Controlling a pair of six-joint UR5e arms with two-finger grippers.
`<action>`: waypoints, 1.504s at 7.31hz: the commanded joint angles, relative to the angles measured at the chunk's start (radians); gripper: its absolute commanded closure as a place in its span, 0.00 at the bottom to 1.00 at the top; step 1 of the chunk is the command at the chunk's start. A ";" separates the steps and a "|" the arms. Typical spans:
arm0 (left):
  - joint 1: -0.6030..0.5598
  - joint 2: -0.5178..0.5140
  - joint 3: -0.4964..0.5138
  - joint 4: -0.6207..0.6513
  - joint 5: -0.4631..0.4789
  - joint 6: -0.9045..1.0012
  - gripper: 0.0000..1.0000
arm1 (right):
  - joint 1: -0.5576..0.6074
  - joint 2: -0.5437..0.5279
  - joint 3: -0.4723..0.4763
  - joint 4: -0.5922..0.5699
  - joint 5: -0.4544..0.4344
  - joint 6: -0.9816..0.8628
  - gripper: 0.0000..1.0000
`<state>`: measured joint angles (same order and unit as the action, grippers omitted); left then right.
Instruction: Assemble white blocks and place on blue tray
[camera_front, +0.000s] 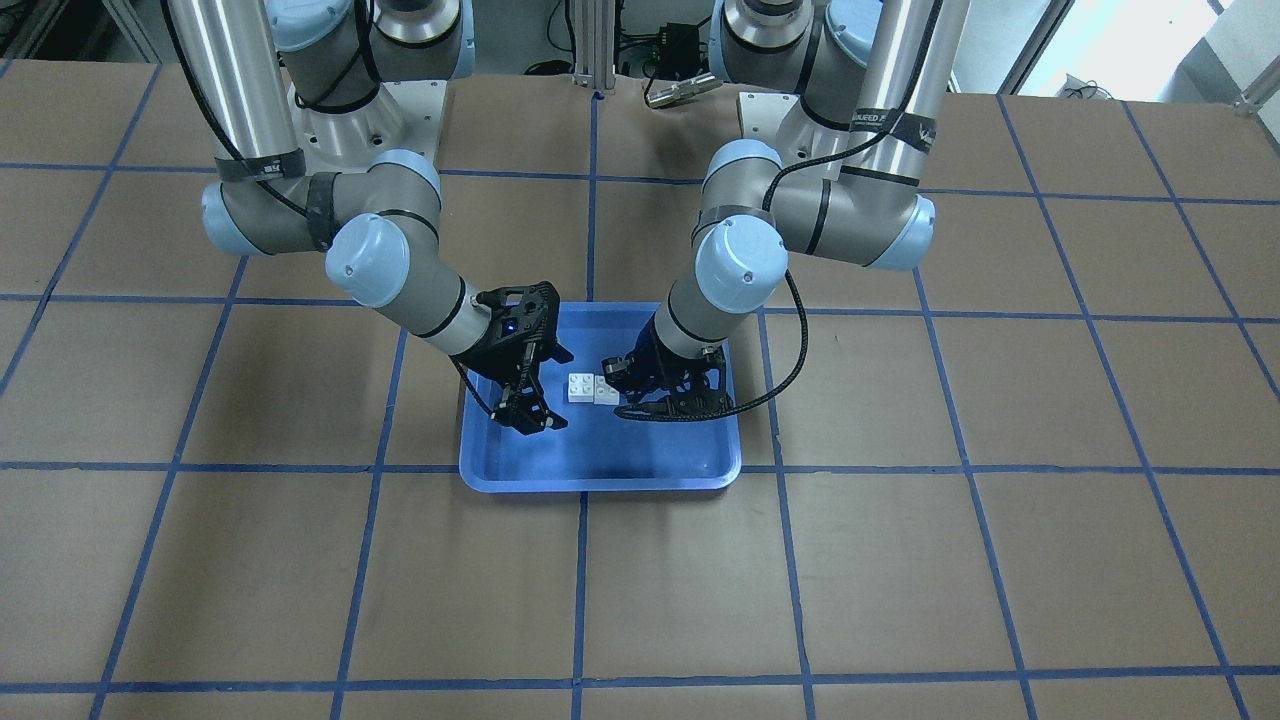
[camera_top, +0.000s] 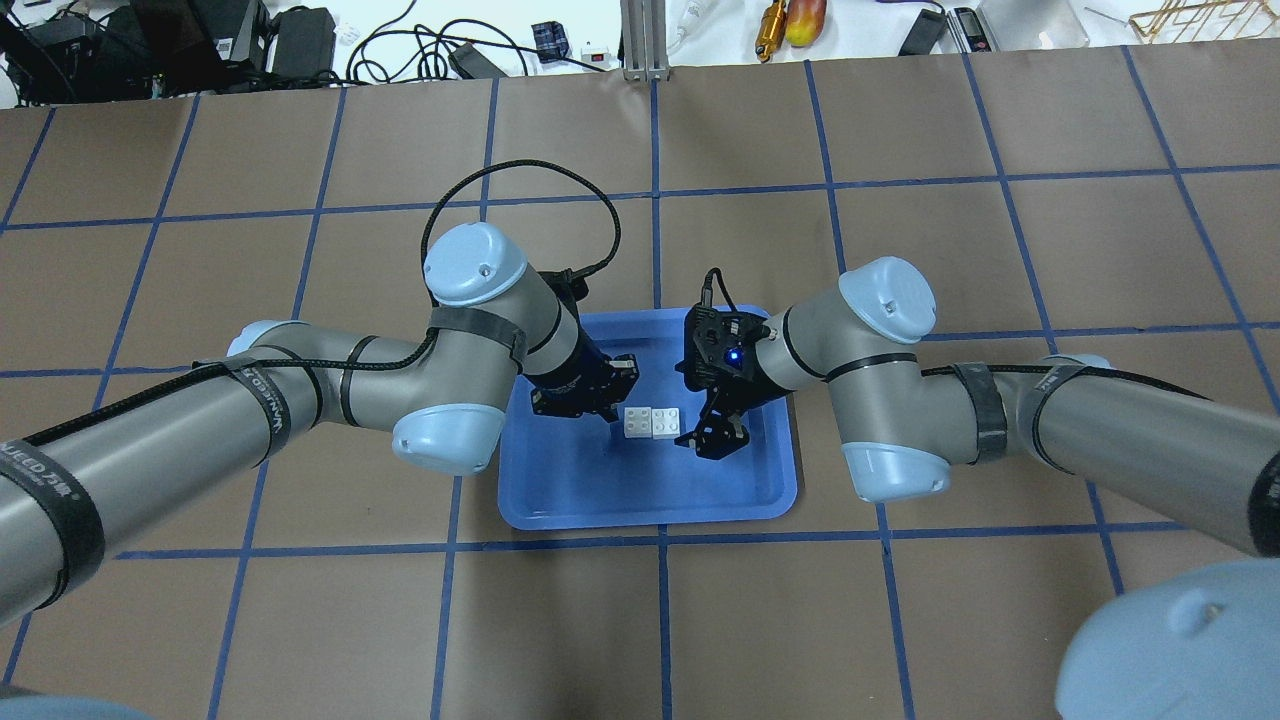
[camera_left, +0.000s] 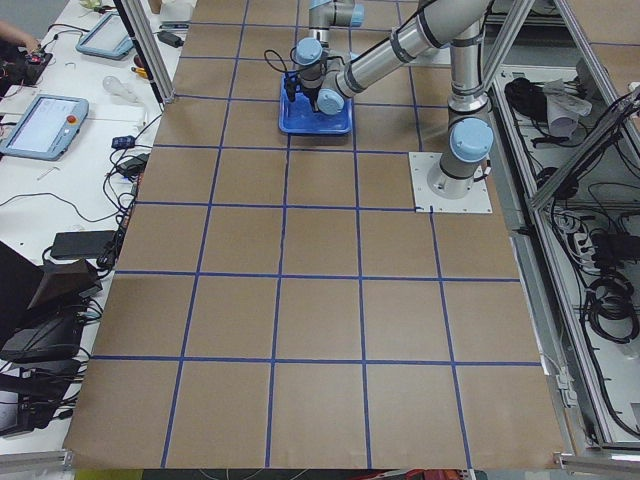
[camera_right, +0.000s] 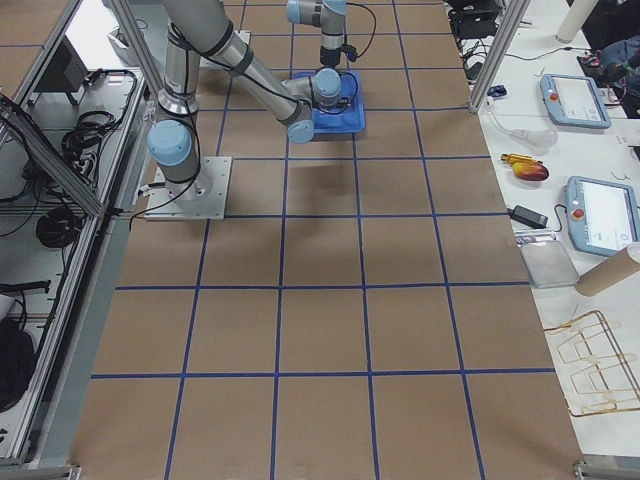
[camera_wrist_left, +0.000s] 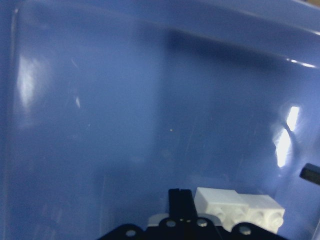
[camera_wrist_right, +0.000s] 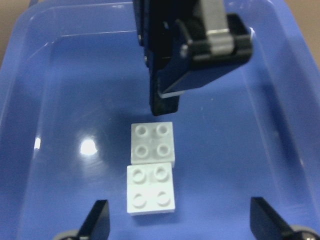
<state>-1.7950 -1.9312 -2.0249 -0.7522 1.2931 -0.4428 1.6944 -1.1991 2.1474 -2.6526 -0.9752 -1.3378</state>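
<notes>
Two white blocks (camera_wrist_right: 152, 145) (camera_wrist_right: 151, 194) lie side by side, studs up and touching, on the floor of the blue tray (camera_wrist_right: 45, 100). They also show in the overhead view (camera_top: 652, 422) and the front view (camera_front: 592, 389). My left gripper (camera_wrist_right: 165, 102) looks shut and empty, with its tip right at the far block's edge. In the left wrist view its finger (camera_wrist_left: 180, 200) stands beside the blocks (camera_wrist_left: 240, 207). My right gripper (camera_top: 715, 438) is open and empty and hovers low on the other side of the blocks, with one fingertip (camera_wrist_right: 97, 222) at each lower corner of its wrist view.
The blue tray (camera_top: 650, 515) sits at the middle of the brown table with its blue tape grid (camera_front: 580, 600). Both arms lean in over the tray from either side. Cables and tools lie beyond the table's far edge (camera_top: 780, 20).
</notes>
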 joint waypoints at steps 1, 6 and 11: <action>-0.006 0.003 -0.002 0.001 0.000 -0.005 1.00 | -0.002 -0.066 -0.143 0.247 -0.048 0.086 0.00; -0.009 -0.002 0.000 0.002 -0.003 -0.040 1.00 | -0.002 -0.131 -0.594 0.815 -0.353 0.111 0.00; -0.012 -0.008 0.000 0.004 -0.003 -0.051 1.00 | -0.002 -0.154 -0.733 0.947 -0.491 0.271 0.00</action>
<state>-1.8064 -1.9388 -2.0249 -0.7487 1.2901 -0.4905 1.6943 -1.3379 1.4237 -1.7258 -1.4590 -1.1595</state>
